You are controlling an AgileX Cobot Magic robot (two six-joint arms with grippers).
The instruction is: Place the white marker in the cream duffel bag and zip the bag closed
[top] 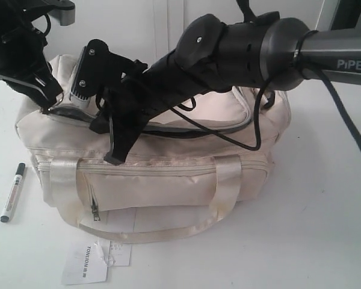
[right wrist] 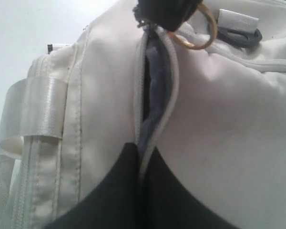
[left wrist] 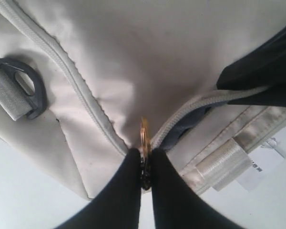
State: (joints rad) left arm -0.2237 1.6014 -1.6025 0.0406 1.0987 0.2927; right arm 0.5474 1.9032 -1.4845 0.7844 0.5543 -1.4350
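Observation:
The cream duffel bag (top: 168,183) stands in the middle of the white table. The white marker (top: 12,192) lies on the table left of the bag, its black cap pointing away. My left gripper (top: 48,99) is at the bag's top left end, shut on the zipper pull with its gold ring (left wrist: 144,136). My right gripper (top: 115,153) reaches across from the right and is shut on the edge of the top zipper (right wrist: 142,143). The zipper gapes between the two grippers, showing dark lining (right wrist: 155,81).
A white paper hangtag (top: 84,264) lies on the table in front of the bag. A satin strap handle (top: 156,229) droops over the bag's front pocket. A black D-ring (left wrist: 31,90) sits on the bag's end. The right arm's cable (top: 253,138) hangs over the bag's top.

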